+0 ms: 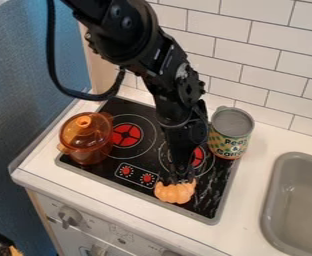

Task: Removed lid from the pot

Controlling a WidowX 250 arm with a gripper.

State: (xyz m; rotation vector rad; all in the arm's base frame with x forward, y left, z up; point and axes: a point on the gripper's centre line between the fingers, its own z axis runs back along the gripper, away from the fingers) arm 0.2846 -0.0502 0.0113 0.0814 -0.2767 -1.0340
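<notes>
The black gripper (180, 172) hangs down over the front right part of the stove, directly above and behind an orange, lobed toy food piece (175, 192); whether it holds the piece I cannot tell. Well to the gripper's left, the transparent amber pot (87, 152) stands at the stove's left edge. Its lid (84, 129), amber with a round orange knob, sits on top of the pot.
Beneath them is the black stove top (120, 163) with red burners and two knobs. An open tin can (231, 132) stands at its back right, near the tiled wall. A grey sink (273, 200) is set into the counter at the right.
</notes>
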